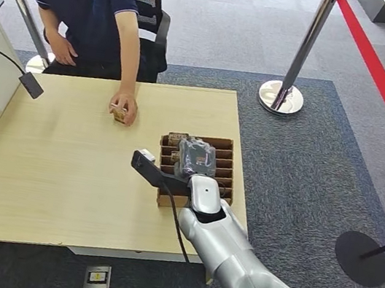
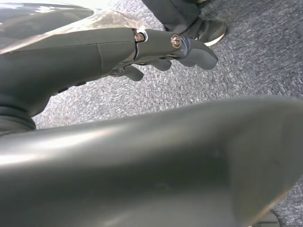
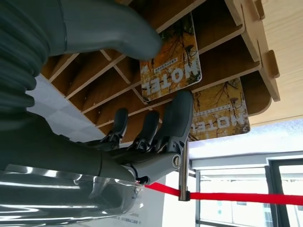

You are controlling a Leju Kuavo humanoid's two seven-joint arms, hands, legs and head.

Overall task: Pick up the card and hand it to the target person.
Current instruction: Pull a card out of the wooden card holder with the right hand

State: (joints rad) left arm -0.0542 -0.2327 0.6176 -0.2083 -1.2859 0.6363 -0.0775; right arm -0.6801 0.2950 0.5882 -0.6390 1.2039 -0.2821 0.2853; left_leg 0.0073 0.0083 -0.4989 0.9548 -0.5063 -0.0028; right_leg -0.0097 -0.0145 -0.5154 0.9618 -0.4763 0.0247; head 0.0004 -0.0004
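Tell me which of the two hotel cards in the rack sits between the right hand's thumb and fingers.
The nearer card, in the slot between thumb and fingers of the right hand. The other card stands two slots over, beyond the fingers.

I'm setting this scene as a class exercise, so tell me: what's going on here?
The robot's right hand is reaching into a slotted wooden card rack on the table, its fingers open around a hotel card standing in a slot, not yet gripping it. A second card stands two slots over. A seated person's hand rests on the table, holding a small item. The left hand hangs open above the carpet.
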